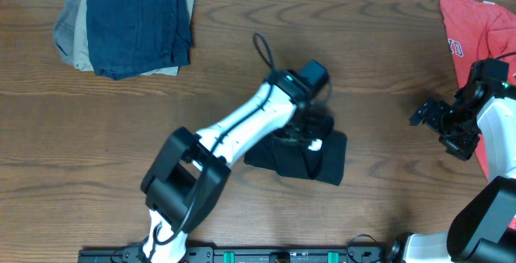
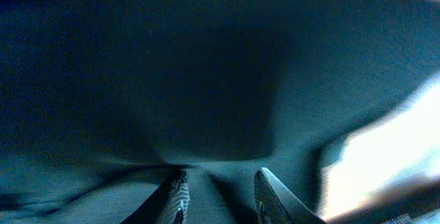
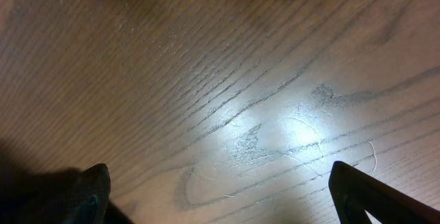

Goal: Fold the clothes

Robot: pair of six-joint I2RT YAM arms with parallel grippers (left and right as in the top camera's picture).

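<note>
Bundled black T-shirt (image 1: 326,160) lies mid-table, toward the front edge. Left gripper (image 2: 221,191) is part open just above its cloth. Risk: thin fabric slips, or dragged layers undo the fold. Right gripper (image 3: 220,200) is spread wide, empty, near the right edge.

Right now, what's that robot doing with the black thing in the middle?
It is folding clothes. The left gripper is moving just above the black T-shirt, which lies in a small folded bundle in the middle of the table. Its fingers are apart, not pinching the fabric. The right gripper hangs open over bare wood at the right, holding nothing. A pile of folded clothes sits at the far left, and a red T-shirt lies at the far right.
</note>
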